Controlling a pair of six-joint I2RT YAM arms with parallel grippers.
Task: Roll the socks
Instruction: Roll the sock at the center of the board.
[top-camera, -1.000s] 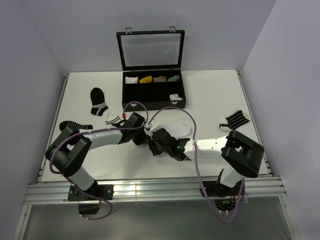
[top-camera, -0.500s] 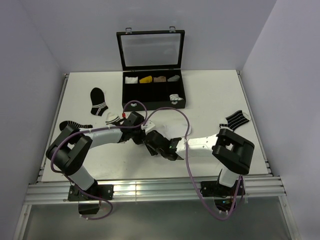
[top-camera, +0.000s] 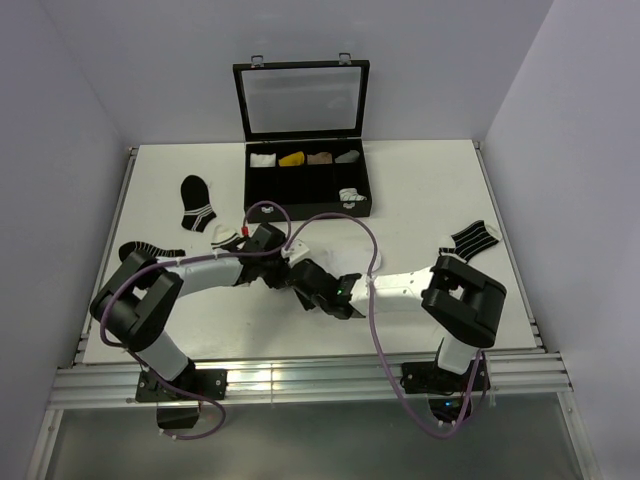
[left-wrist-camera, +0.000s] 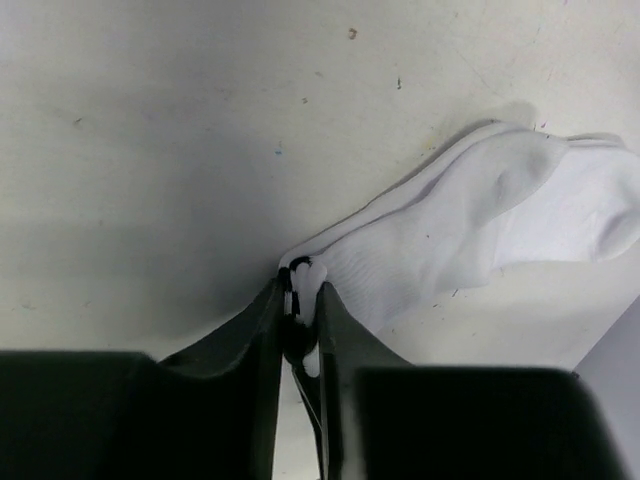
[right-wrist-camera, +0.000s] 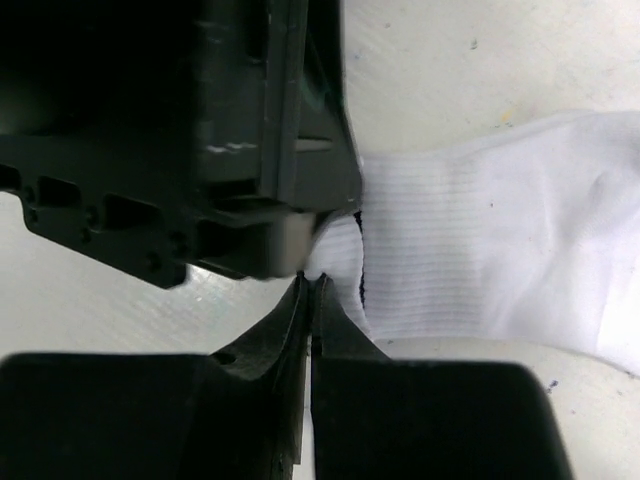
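The plain white sock (left-wrist-camera: 470, 225) lies flat on the table, its black-edged cuff toward both grippers. My left gripper (left-wrist-camera: 300, 288) is shut on the bunched cuff, and white and black fabric fills the narrow gap between its fingers. My right gripper (right-wrist-camera: 311, 280) sits right beside it, jaws pressed together on the edge of the same sock (right-wrist-camera: 480, 230). In the top view the two grippers (top-camera: 287, 258) (top-camera: 303, 280) meet at the table's middle, and the arms hide part of this sock. The second sock (top-camera: 470, 238), black with white stripes, lies at the right.
An open black box (top-camera: 300, 187) with rolled socks in its compartments stands at the back. Two black striped socks (top-camera: 197, 203) (top-camera: 140, 249) and a small pale sock (top-camera: 226, 238) lie on the left. The left gripper's body (right-wrist-camera: 230, 130) hangs close above my right fingers.
My right gripper has come down a little at the cuff beside the left gripper and shut. The sock body still shows behind its arm. The left arm has barely moved.
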